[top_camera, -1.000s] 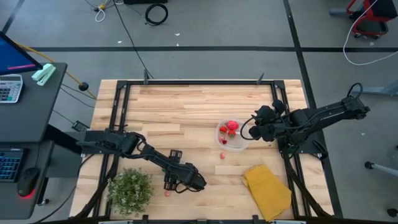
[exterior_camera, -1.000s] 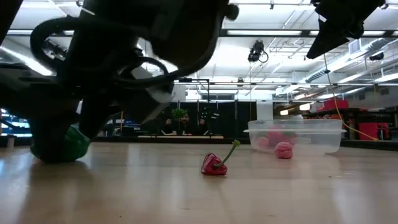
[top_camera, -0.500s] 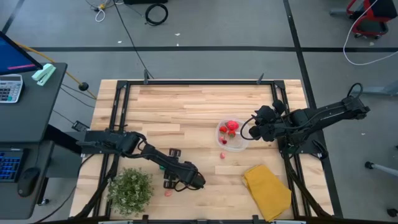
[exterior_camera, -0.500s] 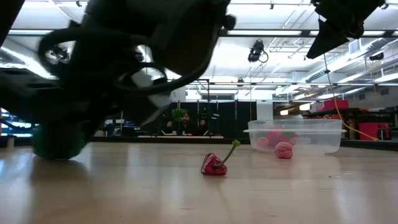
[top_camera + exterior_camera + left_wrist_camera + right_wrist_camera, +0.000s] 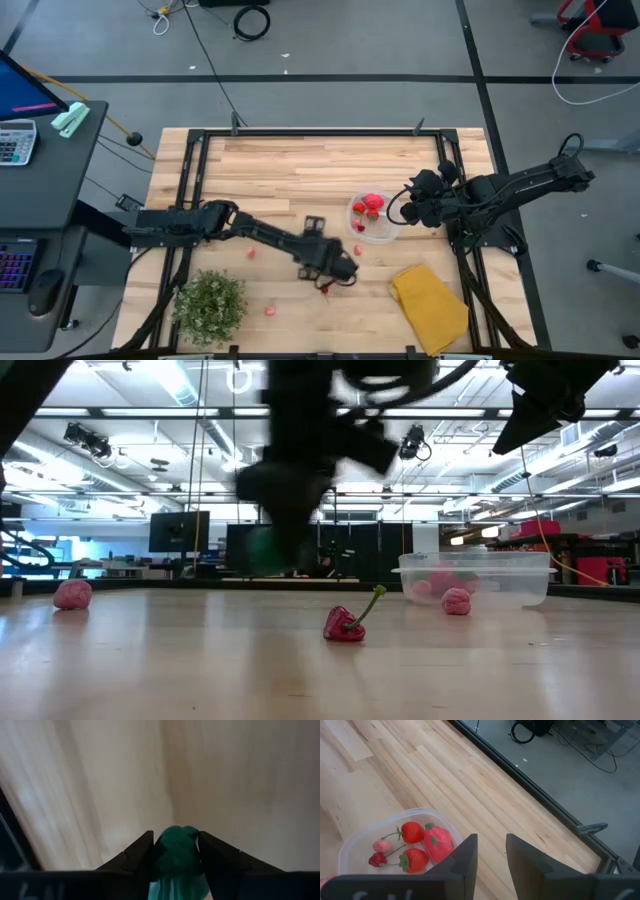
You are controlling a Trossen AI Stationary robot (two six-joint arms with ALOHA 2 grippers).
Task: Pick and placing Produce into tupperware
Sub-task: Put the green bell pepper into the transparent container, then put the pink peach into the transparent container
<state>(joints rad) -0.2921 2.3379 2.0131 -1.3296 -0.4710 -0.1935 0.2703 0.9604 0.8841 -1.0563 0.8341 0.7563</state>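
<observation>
Left gripper: closed on a green toy vegetable, which fills the gap between the two dark fingers; only the left wrist view shows this grip clearly.
Same gripper, high view: near the table's middle, short of the container; the green piece cannot be made out there.
Same gripper, low view: a dark blurred mass hanging clear of the tabletop with a green blur at its lower end.
Right gripper: fingers parted with a narrow empty gap, gripping nothing; just beside the container.
Tupperware: clear round tub just past the right fingers; the right wrist view shows red strawberries and a pale pink piece inside.
Tupperware, low view: seen side-on, pink pieces showing through the wall.
Loose produce, low view: a red pepper with green stem on the wood below the left fingers; a pink berry at the tub's wall; another pink berry well apart.
Yellow cloth: on the table, in the near right corner.
Leafy plant: well apart from both grippers.
</observation>
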